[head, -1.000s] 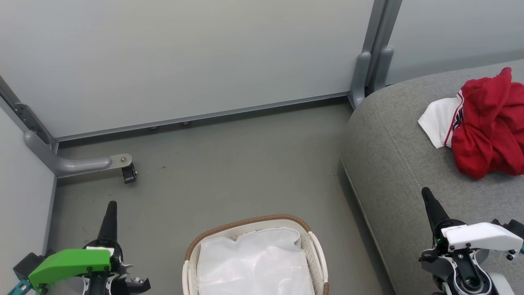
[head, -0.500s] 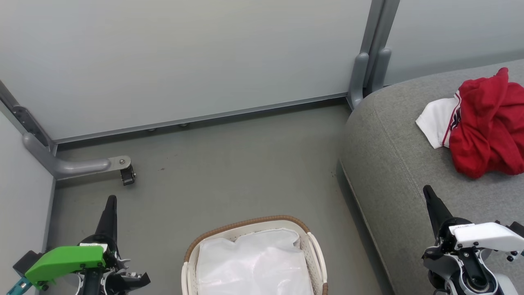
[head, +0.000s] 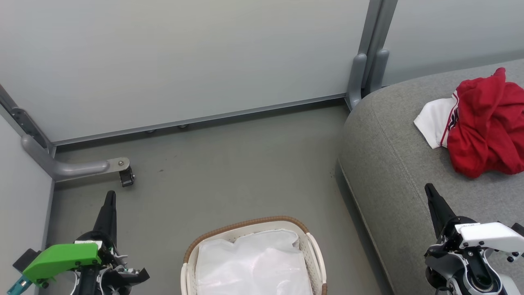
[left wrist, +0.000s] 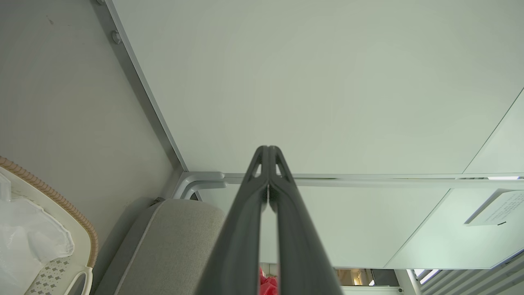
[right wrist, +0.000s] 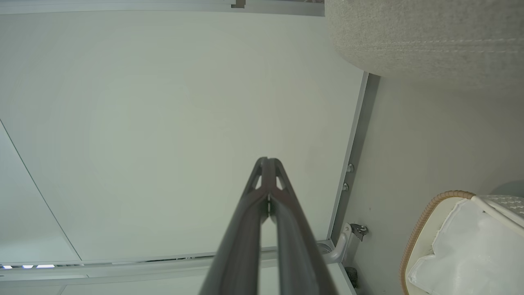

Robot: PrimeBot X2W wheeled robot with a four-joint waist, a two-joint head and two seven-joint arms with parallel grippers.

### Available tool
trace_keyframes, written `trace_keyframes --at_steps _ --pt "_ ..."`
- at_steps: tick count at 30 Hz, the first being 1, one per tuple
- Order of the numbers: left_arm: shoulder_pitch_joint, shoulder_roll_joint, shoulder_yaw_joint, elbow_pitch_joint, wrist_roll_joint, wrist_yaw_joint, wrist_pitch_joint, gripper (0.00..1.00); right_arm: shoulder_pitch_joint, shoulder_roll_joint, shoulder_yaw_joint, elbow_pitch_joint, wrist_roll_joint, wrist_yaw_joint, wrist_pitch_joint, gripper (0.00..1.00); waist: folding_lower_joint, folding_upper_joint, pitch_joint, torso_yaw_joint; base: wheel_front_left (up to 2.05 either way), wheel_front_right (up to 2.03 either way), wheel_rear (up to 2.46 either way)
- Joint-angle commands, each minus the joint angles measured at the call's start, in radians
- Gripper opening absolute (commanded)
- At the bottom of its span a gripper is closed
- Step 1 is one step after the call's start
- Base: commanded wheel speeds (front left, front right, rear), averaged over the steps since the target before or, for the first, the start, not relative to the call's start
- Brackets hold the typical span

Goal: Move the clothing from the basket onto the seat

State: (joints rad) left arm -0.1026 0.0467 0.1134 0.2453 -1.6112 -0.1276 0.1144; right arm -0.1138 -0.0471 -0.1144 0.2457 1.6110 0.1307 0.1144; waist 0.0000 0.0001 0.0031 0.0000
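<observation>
Crumpled red jerseys (head: 487, 135) — lettering illegible — near the rounded edge of the sofa cushion (head: 389, 172); open floor (head: 229, 164) beyond the basket (head: 245, 223); left tool (head: 109, 196) and right tool (head: 429, 189) pressed together.

My left hand (head: 109, 193) has long, tapering dark-grey fingers (left wrist: 245, 221) on a black wrist block, capped by a bright green plastic cover (head: 61, 258) with dark screws and a teal tab (head: 14, 282). My right hand (head: 428, 187) is the same build under a glossy white plastic cover (head: 489, 234) with black bolts. Near each tip I see small triangular cut-outs.
</observation>
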Motion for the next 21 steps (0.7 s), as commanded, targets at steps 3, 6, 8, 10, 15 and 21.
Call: trace_keyframes --at_steps 3,6,8,10,15,21 --pt "-0.012 0.007 0.003 -0.002 -0.003 -0.006 0.003 0.00 0.011 -0.006 -0.002 -0.004 0.004 0.000 0.003 0.00 0.0000 -0.0001 0.000 0.000 0.00 0.00 0.00" --pt "-0.012 0.007 0.003 -0.002 -0.003 -0.006 0.003 0.00 0.010 -0.006 -0.002 -0.004 0.004 0.000 0.003 0.00 0.0000 -0.0001 0.000 0.000 0.00 0.00 0.00" --pt "-0.012 0.007 0.003 -0.002 -0.003 -0.006 0.003 0.00 0.010 -0.006 -0.002 -0.004 0.004 0.000 0.003 0.00 0.0000 -0.0001 0.000 0.000 0.00 0.00 0.00" --pt "-0.012 0.007 0.003 -0.002 -0.003 -0.006 0.003 0.00 0.010 -0.006 -0.002 -0.004 0.004 0.000 0.003 0.00 0.0000 -0.0001 0.000 0.000 0.00 0.00 0.00" --pt "-0.012 0.007 0.003 -0.002 -0.003 -0.006 0.003 0.00 0.010 -0.006 -0.002 -0.004 0.004 0.000 0.003 0.00 0.0000 -0.0001 0.000 0.000 0.00 0.00 0.00" --pt "-0.012 0.007 0.002 -0.002 -0.003 -0.006 0.003 0.00 0.010 -0.006 -0.002 -0.004 0.004 0.000 0.003 0.00 0.0000 -0.0001 0.000 0.000 0.00 0.00 0.00"
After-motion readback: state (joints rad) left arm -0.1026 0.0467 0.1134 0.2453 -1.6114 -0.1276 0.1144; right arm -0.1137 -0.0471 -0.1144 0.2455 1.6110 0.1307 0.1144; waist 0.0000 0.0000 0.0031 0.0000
